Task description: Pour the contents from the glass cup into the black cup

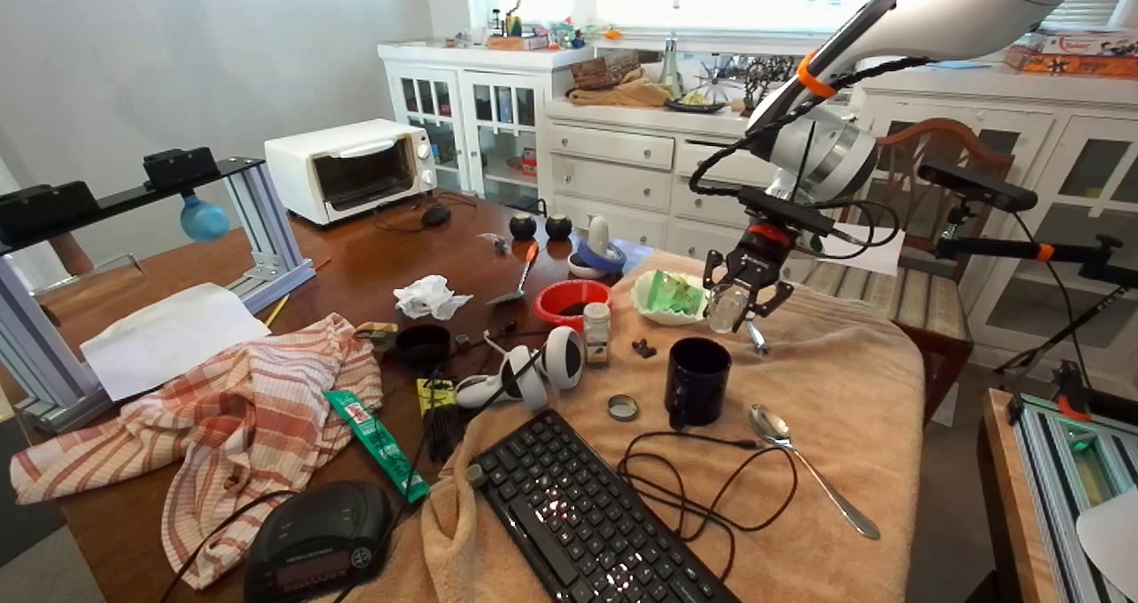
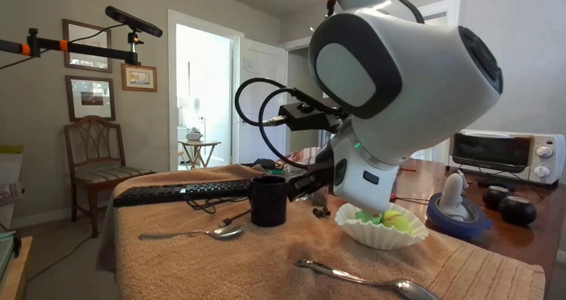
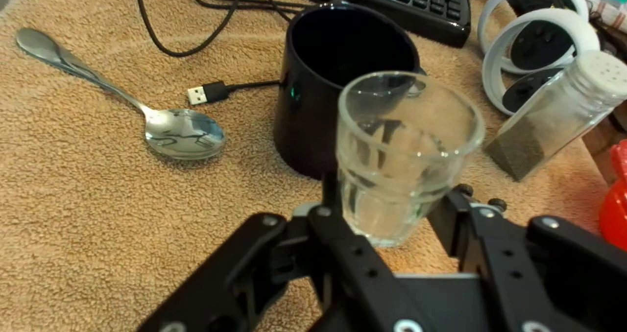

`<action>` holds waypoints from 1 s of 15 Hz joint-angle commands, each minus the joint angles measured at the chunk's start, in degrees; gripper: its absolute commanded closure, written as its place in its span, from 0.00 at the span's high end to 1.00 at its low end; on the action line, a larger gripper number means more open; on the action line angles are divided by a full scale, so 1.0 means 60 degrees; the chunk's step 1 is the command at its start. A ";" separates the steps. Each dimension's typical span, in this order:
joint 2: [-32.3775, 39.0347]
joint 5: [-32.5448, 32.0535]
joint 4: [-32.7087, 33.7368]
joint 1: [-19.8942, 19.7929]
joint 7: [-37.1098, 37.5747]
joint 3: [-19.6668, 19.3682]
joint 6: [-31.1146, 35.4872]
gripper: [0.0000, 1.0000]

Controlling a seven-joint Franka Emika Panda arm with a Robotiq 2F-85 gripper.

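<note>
Clamped on the glass, the tool holds it above the towel that covers one end of the table, near the black mug, which stands upright on the towel. Around the mug lie a spoon, its handle end near the table's edge, a looping cable, a round lid, some small dark pieces and a keyboard, cut off by the lower edge of an exterior view. A shaker and a red bowl stand farther in, and a white bowl sits nearer the table edge that faces the drawers. In an exterior view the arm covers part of the tool, and the glass is hard to make out there. The mug's inside is too dark to read, and what the glass may contain cannot be told. The mug is glossy and cylindrical, the towel thick and nubbly, the white bowl fluted, the glass clear with a faceted lower half.
</note>
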 commanded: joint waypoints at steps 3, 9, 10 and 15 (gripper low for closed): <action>0.1167 0.0527 0.0864 -0.0102 0.0195 -0.0131 -0.0735 0.22; 0.2105 0.0820 0.1506 -0.0225 0.0186 -0.0077 -0.0977 0.22; 0.2229 0.0848 0.1616 -0.0269 0.0135 -0.0048 -0.1132 0.22; 0.2783 0.0894 0.2135 -0.0289 0.0171 -0.0033 -0.1816 0.22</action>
